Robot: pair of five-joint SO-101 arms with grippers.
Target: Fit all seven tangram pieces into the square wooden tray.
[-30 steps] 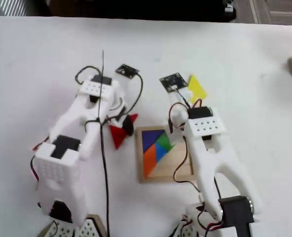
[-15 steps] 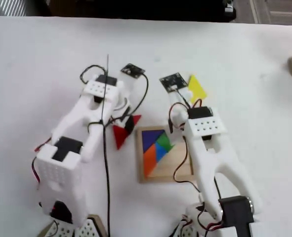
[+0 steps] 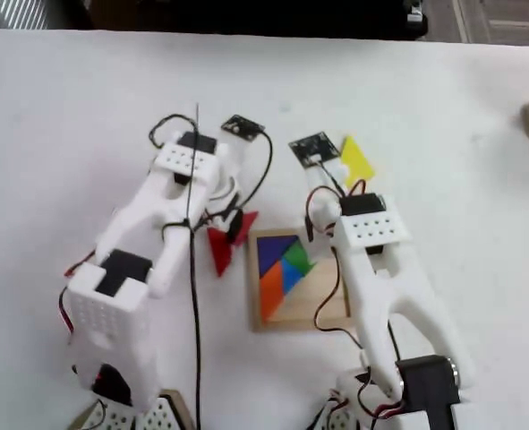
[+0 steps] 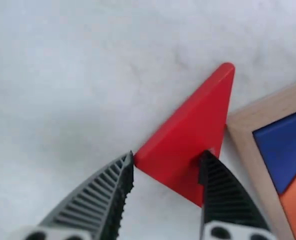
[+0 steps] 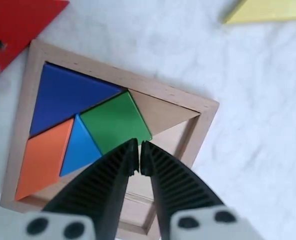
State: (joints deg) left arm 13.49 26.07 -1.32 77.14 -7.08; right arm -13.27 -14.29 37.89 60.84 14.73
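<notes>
Left tool [image 4: 166, 159] pinches the red triangle [image 3: 219, 244], lying just left of the wooden tray's [image 3: 291, 324] upper-left corner; right tool [image 5: 139, 150], pressed together, hovers over the tray.

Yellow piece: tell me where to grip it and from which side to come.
Probably from straight above: the yellow piece lies flat on the table, so only its thin edges offer hold. Close the right gripper across its narrow width, on the two long edges near the middle.
</notes>
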